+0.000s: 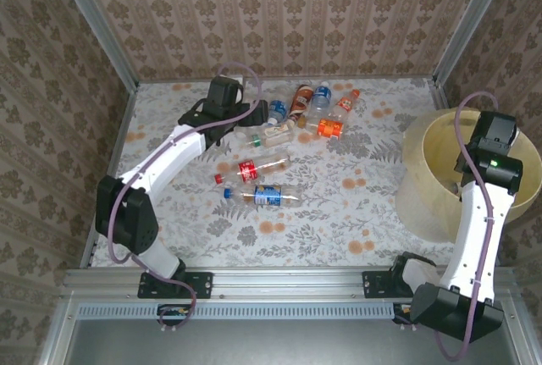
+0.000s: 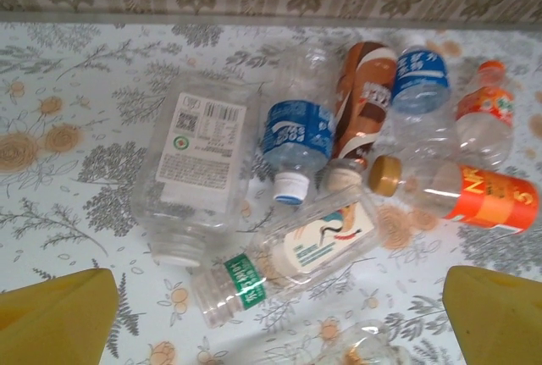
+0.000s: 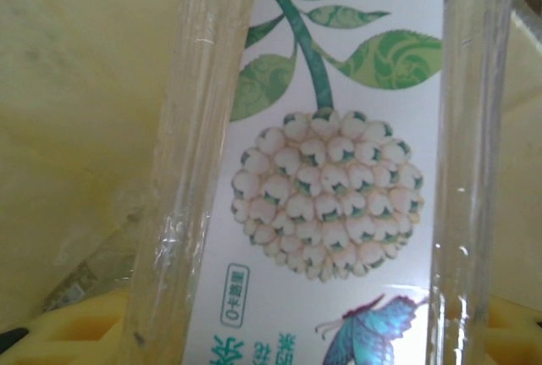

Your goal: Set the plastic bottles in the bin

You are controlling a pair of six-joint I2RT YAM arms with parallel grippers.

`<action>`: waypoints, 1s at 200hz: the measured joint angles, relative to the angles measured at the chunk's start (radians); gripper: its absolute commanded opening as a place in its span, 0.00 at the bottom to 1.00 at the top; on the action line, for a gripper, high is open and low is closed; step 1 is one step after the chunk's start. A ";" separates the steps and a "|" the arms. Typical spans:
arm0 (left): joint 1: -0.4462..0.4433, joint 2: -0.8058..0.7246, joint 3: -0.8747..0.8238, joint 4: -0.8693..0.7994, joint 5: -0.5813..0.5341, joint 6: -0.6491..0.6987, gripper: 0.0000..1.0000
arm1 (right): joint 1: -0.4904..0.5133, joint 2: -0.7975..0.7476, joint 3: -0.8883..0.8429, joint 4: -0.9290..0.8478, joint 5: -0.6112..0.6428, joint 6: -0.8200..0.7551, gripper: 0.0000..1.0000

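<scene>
Several plastic bottles lie at the back of the table. In the left wrist view I see a clear flat bottle with a white label (image 2: 199, 166), a blue-labelled one (image 2: 296, 141), a brown one (image 2: 362, 98), an orange one (image 2: 487, 196) and a green-banded one (image 2: 296, 259). My left gripper (image 2: 279, 323) hovers open above them, touching none. Nearer lie a red-labelled bottle (image 1: 254, 168) and a blue-labelled bottle (image 1: 269, 196). My right gripper (image 3: 313, 331) is over the pale-yellow bin (image 1: 428, 149), releasing a clear bottle with a flower-and-butterfly label (image 3: 339, 170).
Patterned walls close the table at the back and both sides. The bin stands at the right edge, next to the right arm (image 1: 478, 238). The left arm (image 1: 169, 157) stretches across the left half of the floral tabletop (image 1: 339, 212).
</scene>
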 measured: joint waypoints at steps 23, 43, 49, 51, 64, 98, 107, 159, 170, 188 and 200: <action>0.014 0.039 0.002 -0.022 -0.003 0.021 1.00 | -0.029 0.023 -0.010 0.010 0.013 0.000 0.63; 0.022 0.070 0.002 -0.037 -0.002 0.037 1.00 | -0.045 0.030 -0.028 0.010 0.017 0.000 0.70; 0.024 0.079 0.002 -0.040 -0.002 0.040 1.00 | -0.045 0.030 -0.031 0.010 0.021 -0.002 0.72; 0.025 0.080 0.003 -0.040 -0.002 0.040 1.00 | -0.045 0.030 -0.031 0.010 0.023 0.002 0.73; 0.027 0.098 0.003 -0.044 -0.002 0.046 1.00 | -0.045 0.031 -0.031 0.010 0.040 0.002 0.76; 0.027 0.126 0.012 -0.054 -0.001 0.076 1.00 | -0.045 0.031 -0.031 0.010 0.053 0.005 0.82; 0.027 0.129 0.013 -0.055 0.000 0.086 1.00 | -0.045 0.031 -0.031 0.010 0.051 0.006 0.85; 0.027 0.129 0.013 -0.057 0.026 0.139 1.00 | -0.044 -0.019 -0.021 0.033 -0.037 0.033 0.94; 0.027 0.129 0.013 -0.056 0.032 0.148 1.00 | -0.043 -0.046 -0.020 0.051 -0.070 0.043 0.95; 0.027 0.129 0.013 -0.051 0.040 0.157 1.00 | -0.030 -0.096 -0.019 0.092 -0.118 0.068 0.96; 0.027 0.129 0.013 -0.050 0.044 0.163 1.00 | -0.019 -0.131 -0.019 0.124 -0.151 0.084 0.97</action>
